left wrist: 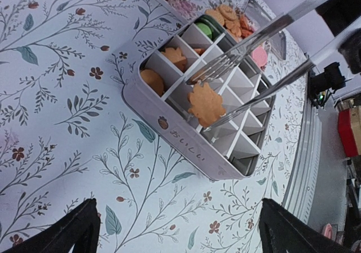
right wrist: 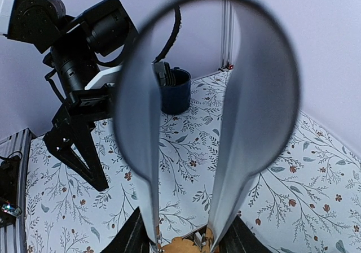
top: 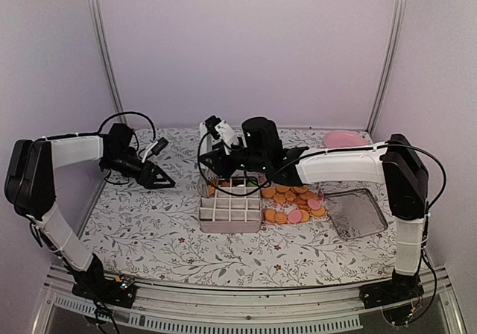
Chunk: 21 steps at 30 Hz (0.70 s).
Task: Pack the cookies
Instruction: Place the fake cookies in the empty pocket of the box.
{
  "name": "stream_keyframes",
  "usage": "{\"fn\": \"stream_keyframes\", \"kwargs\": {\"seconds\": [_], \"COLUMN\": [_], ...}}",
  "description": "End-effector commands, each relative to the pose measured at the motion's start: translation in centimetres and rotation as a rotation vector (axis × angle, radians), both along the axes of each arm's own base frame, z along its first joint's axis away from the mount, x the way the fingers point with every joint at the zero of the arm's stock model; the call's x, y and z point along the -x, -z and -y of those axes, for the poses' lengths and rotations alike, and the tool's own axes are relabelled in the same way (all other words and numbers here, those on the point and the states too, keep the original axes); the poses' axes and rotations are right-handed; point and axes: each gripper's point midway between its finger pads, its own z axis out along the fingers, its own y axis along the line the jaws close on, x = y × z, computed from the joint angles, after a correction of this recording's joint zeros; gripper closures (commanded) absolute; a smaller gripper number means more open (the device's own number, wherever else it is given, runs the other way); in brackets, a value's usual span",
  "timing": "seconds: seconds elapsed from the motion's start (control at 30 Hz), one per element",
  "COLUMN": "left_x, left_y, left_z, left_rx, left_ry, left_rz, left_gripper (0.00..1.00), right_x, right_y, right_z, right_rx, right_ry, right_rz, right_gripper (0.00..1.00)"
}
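Observation:
Several orange-tan cookies (top: 292, 200), with a few pink ones, lie in a heap right of the white divided box (top: 229, 218). Some compartments of the box (left wrist: 169, 126) hold cookies (left wrist: 153, 81), one of them green (left wrist: 206, 29). My right gripper (top: 227, 159) is partly open around metal tongs (right wrist: 141, 151). The tongs' forked tips (left wrist: 223, 66) pinch a flower-shaped orange cookie (left wrist: 206, 104) over a middle compartment. My left gripper (left wrist: 183, 236) hangs open above the cloth left of the box, its fingers (left wrist: 76, 233) wide apart and empty.
A metal tray (top: 358, 213) lies right of the cookie heap, and a pink plate (top: 344, 138) sits at the back right. A dark cup (right wrist: 175, 89) stands behind the left arm (right wrist: 79, 55). A floral cloth (top: 149, 222) covers the table.

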Motion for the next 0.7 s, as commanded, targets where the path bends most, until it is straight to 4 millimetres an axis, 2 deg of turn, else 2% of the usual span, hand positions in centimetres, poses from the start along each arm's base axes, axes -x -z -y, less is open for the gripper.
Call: {"fn": "stream_keyframes", "kwargs": {"seconds": [0.0,0.67], "left_x": [0.1,0.1], "left_y": [-0.9,-0.8], "left_z": [0.3,0.4], "left_rx": [0.009,0.009], "left_ry": [0.011,0.017], "left_rz": [0.036,0.04], "left_gripper": [0.01,0.01], "right_x": [0.3,-0.3], "right_y": [-3.6,-4.7], "right_z": [-0.7,-0.1], "right_rx": [-0.089,-0.106], "right_ry": [-0.019,-0.003], "right_rz": [0.047,0.068], "right_gripper": [0.59,0.57]}}
